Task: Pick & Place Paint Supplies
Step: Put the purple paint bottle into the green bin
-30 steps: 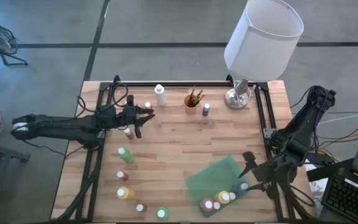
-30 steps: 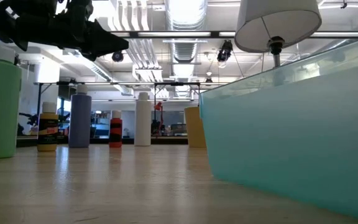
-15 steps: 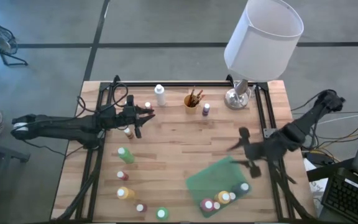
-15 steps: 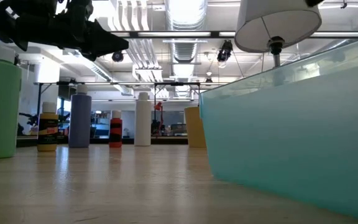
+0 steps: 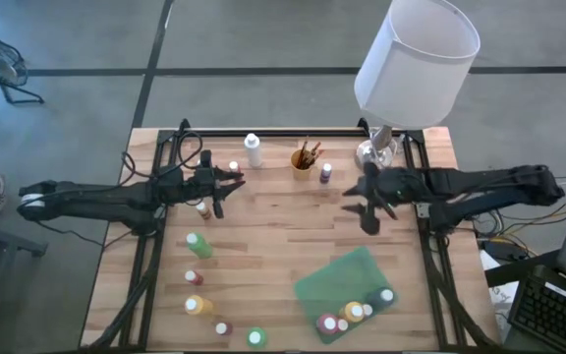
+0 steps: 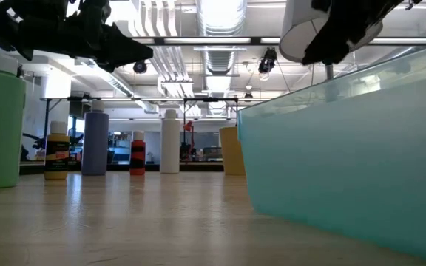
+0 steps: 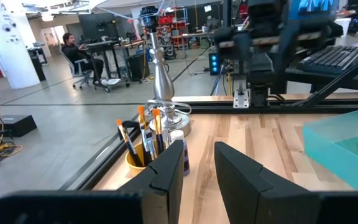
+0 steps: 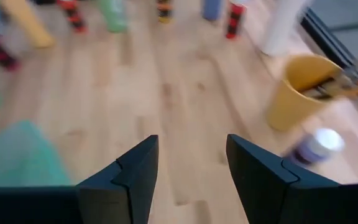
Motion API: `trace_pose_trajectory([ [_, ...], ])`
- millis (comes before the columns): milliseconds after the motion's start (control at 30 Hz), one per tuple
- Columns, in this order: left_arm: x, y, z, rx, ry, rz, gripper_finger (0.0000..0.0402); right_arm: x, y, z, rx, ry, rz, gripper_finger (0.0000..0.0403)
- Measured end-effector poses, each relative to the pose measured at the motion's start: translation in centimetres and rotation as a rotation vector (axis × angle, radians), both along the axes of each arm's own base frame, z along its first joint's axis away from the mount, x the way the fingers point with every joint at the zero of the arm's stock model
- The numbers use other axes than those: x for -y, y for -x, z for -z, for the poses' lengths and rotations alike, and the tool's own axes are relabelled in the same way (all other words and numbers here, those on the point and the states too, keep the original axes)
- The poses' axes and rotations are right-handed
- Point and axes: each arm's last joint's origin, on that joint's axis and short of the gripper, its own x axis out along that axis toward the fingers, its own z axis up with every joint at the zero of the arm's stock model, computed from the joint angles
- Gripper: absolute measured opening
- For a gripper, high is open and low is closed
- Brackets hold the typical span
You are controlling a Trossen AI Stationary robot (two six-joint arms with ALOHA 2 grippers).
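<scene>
Paint bottles stand loose on the wooden table: a white one, a purple one, a green one and others along the near left. A yellow cup of brushes stands at the far middle. A green tray at the near right holds several bottles. My left gripper hovers level over the far left, open by a narrow gap with nothing in it. My right gripper hangs open above the table's right middle, tilted down toward the cup, and holds nothing.
A lamp with a white shade and silver base stands at the far right, close behind my right gripper. A black metal frame runs along the table's sides. Bare wood lies between the two grippers.
My right gripper has swung from above the tray's near right corner toward the table's far edge and left, ending above the right middle near the lamp base. It has also rolled as it went. The tray and bottles have stayed put.
</scene>
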Motion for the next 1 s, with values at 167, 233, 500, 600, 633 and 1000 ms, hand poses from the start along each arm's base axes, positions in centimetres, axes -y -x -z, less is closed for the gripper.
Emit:
trace_pose_trajectory([
  [167,0.0,0.0,0.0,0.000,0.000,0.000,0.0097,2.3,-0.7,0.8,-0.030,0.005,0.069,0.0190],
  [233,0.0,0.0,0.0,-0.001,0.000,-0.001,0.0097,3.1,-1.1,1.0,-0.017,-0.012,0.062,0.0192],
  [500,0.0,0.0,0.0,0.000,0.000,-0.001,0.0097,6.6,-2.3,2.4,-0.037,-0.047,0.130,0.0178],
  [600,0.0,0.0,0.0,0.000,0.000,-0.001,0.0097,7.9,-2.5,3.3,-0.076,-0.055,0.175,0.0172],
  [633,0.0,0.0,0.0,0.000,0.000,-0.001,0.0097,8.2,-2.6,3.6,-0.087,-0.057,0.185,0.0170],
  [1000,0.0,0.0,0.0,0.000,0.000,-0.001,0.0097,10.6,-4.9,4.9,0.014,-0.053,0.221,0.0169],
])
